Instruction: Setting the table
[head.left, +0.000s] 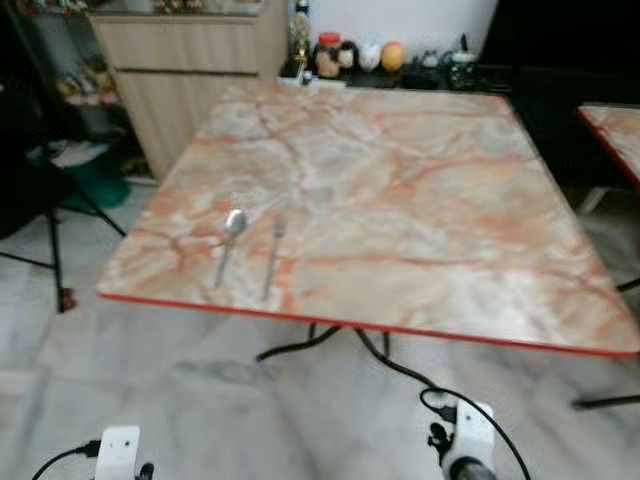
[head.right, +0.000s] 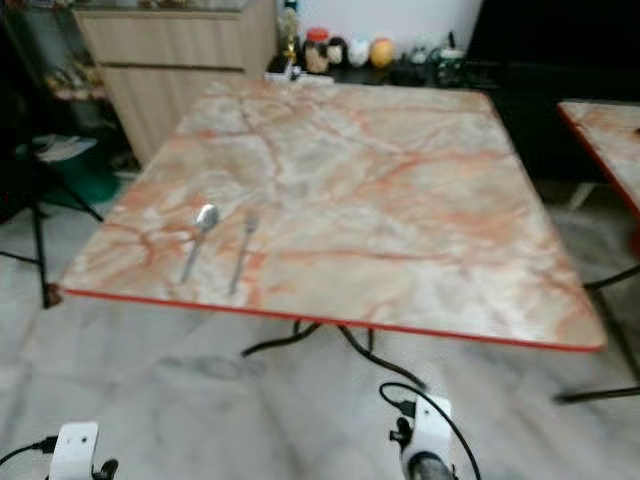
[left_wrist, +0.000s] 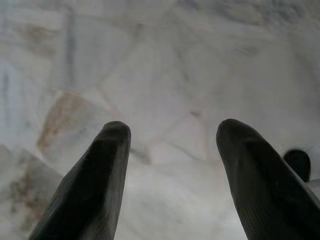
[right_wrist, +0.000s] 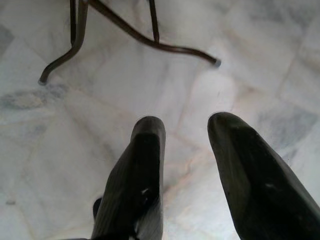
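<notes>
Now: spoon (head.left: 231, 237) beside fork (head.left: 273, 255) on table (head.left: 450, 210) | cabinet (head.left: 180, 70) behind | both fingers spread, empty.

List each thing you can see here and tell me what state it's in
spoon: lying flat on the table, bowl pointing away from the robot
fork: lying flat beside the spoon, apart from it
table: marble-patterned top, cutlery near the robot's left corner
left gripper: open, empty, over the floor
right gripper: open, empty, over the floor

No legible text or labels anywhere.
</notes>
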